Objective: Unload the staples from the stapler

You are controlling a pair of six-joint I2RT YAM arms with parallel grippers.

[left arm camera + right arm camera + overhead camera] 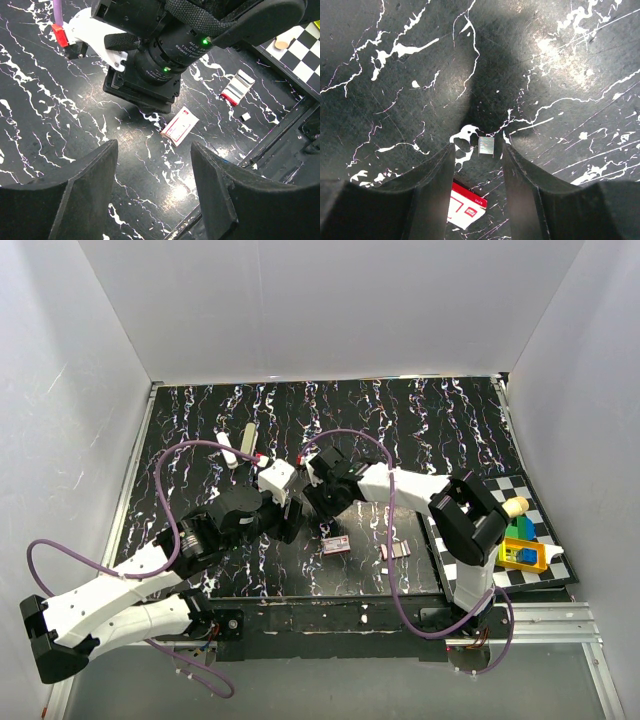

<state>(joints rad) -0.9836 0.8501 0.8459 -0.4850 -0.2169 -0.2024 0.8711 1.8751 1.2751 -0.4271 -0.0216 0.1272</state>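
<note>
Right gripper point(478, 152), jaws open, straddles a loose staple strip point(486, 145); next, pinch it (left gripper point(154, 155), at 8 o'clock, open and empty).

Glossy black white-veined tabletop point(395, 100), shiny metal staple strip point(486, 145), matt black plastic fingers point(532, 200), printed card box point(180, 126)

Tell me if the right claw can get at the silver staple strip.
Probably yes: the right claw stands open astride the staple strip, with nothing else lying in the gap.
</note>
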